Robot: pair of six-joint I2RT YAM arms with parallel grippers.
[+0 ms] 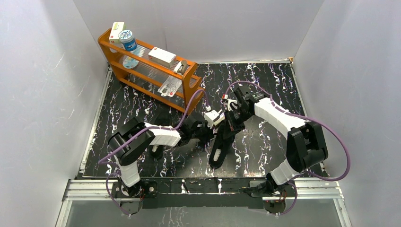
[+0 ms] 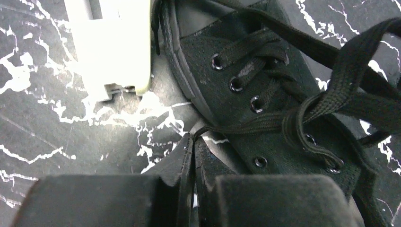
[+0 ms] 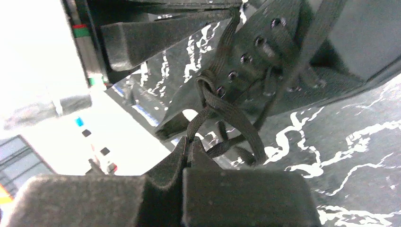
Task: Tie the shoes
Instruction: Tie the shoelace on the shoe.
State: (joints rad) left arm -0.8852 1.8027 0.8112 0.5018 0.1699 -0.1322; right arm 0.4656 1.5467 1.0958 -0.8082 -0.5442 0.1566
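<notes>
One black shoe (image 1: 218,147) on the surface (image 1: 269,156), long axis running away from the arm bases (image 1: 137,188); left jaws, at its left flank, clamped on one lace strand (image 2: 236,126); right jaws, opposite, clamped on the other strand (image 3: 197,124)

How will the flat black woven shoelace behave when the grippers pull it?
Probably floppy: the shoelace curls in loose loops over the black canvas sneaker. Its woven texture should resist slipping in the left gripper and right gripper. The laced sneaker might drag along.
</notes>
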